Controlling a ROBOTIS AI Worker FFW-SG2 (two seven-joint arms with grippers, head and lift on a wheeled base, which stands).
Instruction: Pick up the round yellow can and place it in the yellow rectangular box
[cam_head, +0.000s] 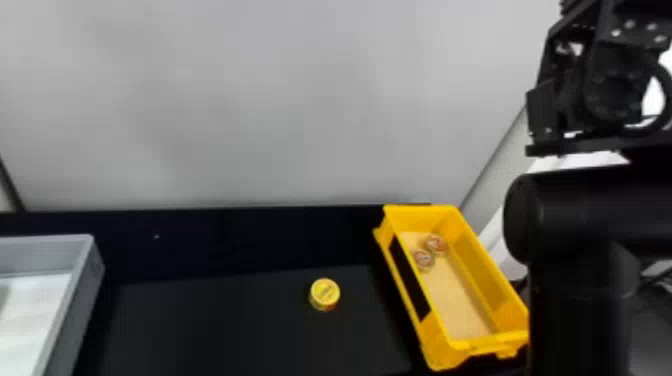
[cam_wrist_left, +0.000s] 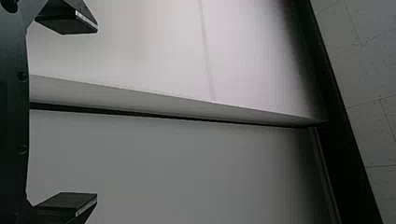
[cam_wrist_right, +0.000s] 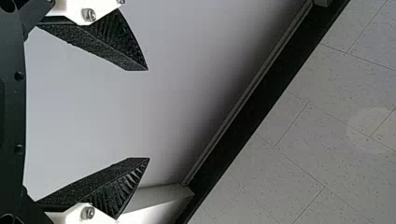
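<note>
The round yellow can stands upright on the dark table, left of the yellow rectangular box. Two small round reddish items lie inside the box toward its far end. My right arm is raised at the right edge of the head view, beyond the box and well apart from the can. In the right wrist view my right gripper is open, nothing between its fingers. The left wrist view has my left gripper open and holding nothing, with pale wall panels behind it.
A grey tray with a white bottom stands on the table at the left. Behind the black table rises a light grey wall. The yellow box's near end is close to the right arm in the head view.
</note>
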